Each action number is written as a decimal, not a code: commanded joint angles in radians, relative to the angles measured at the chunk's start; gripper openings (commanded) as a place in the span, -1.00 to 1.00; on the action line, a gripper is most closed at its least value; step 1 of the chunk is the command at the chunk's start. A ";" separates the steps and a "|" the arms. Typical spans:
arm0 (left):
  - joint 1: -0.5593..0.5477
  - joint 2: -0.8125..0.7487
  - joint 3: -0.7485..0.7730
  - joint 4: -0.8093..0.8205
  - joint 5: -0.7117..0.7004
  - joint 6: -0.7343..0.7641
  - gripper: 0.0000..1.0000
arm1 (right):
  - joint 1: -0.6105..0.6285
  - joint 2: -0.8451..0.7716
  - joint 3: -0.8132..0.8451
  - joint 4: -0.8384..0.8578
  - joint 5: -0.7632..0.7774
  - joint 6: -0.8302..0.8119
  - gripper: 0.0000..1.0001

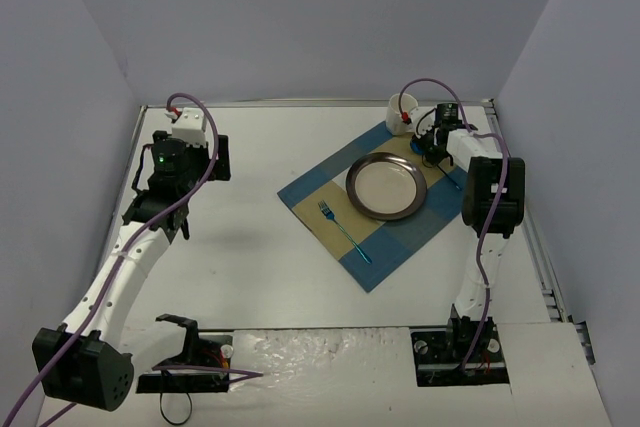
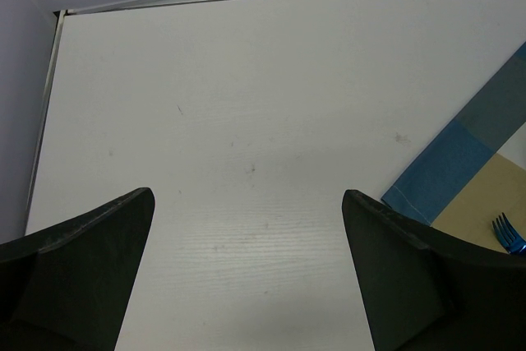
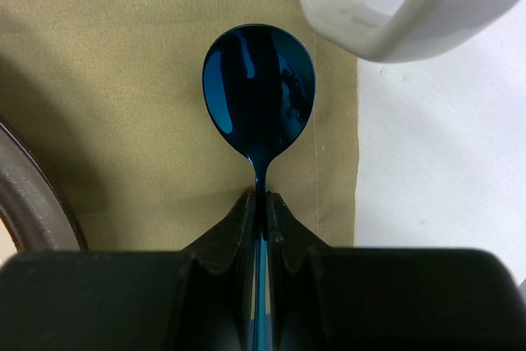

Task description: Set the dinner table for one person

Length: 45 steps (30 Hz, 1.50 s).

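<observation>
Left arm (image 1: 120, 267), right arm (image 1: 468, 292): white tubular links, bulky black joint housings. Purple cable (image 1: 430, 80) arches over each wrist, runs down links. Green light (image 1: 160, 159) on left wrist. Left hand (image 2: 246, 203), right hand (image 3: 259, 199): matte black wedge fingers.

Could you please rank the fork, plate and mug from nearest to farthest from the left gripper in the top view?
1. Blue fork, left side of the placemat.
2. Metal plate, placemat's middle.
3. White mug, by its far corner.
</observation>
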<state>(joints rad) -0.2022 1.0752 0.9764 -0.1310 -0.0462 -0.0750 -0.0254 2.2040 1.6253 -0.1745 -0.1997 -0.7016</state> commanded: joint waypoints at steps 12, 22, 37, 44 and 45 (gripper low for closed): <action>0.012 0.000 0.056 0.056 0.015 -0.005 0.91 | -0.005 -0.020 0.016 0.026 -0.024 -0.027 -0.65; 0.017 -0.009 0.054 0.059 0.025 -0.011 0.91 | 0.005 -0.127 -0.010 0.036 0.012 -0.011 -0.48; 0.038 -0.063 0.069 0.051 0.046 -0.050 0.94 | 0.087 -0.775 -0.218 0.127 0.306 0.274 0.60; 0.041 -0.081 0.114 0.001 0.097 -0.084 0.94 | 0.116 -1.214 -0.394 0.145 0.446 0.439 0.85; 0.041 -0.083 0.129 -0.023 0.103 -0.089 0.94 | 0.116 -1.273 -0.410 0.144 0.453 0.451 0.87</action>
<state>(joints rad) -0.1639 1.0279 1.0190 -0.1432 0.0139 -0.1291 0.0868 1.1311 1.2902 -0.0587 0.1423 -0.3686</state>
